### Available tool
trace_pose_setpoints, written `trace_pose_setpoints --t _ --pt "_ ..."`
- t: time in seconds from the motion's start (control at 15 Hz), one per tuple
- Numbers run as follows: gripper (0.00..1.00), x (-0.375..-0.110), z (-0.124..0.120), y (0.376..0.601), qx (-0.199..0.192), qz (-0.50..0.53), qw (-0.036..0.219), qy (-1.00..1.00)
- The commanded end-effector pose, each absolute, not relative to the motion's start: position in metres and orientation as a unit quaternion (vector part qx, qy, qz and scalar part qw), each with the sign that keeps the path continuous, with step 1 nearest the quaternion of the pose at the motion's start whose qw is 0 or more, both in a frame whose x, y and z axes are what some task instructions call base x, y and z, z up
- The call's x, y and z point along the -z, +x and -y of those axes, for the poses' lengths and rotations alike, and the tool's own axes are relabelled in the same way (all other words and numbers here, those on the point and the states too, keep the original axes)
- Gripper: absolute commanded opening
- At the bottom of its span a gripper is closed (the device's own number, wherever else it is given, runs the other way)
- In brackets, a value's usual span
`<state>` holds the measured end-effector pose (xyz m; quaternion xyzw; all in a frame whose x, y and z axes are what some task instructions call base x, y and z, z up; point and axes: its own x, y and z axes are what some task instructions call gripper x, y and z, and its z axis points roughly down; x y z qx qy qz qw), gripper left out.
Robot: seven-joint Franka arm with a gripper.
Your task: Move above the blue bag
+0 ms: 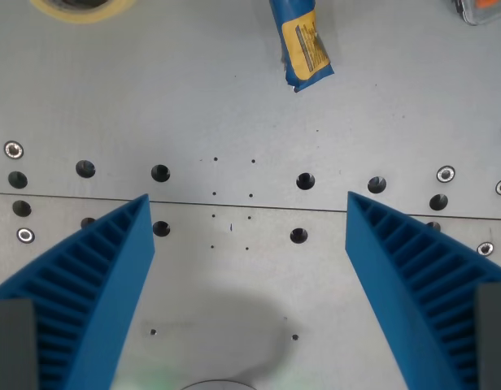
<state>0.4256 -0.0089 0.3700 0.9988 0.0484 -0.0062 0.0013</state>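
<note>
Centring over the blue bag calls, I judge, for travel toward the wrist view's top and slightly right, since the bag lies at the top edge, well apart from the pincer. Its ribbed blue fingers stand wide apart, holding nothing. The crinkled bag carries a yellow label; the grey metal desk is smooth with holes and bolts.

The blue bag was cut off by the top edge, as were a tape roll and an orange-marked object, unidentifiable.
</note>
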Motion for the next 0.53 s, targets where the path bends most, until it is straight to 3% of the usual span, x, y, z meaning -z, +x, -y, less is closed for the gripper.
trace_pose_setpoints --t 0.07,0.53 --pt "1.00 -0.3720 0.0089 0.4253 0.004 -0.049 0.001 0.999" --pt "1.00 -0.3696 0.0092 0.4261 0.003 -0.053 0.001 0.999"
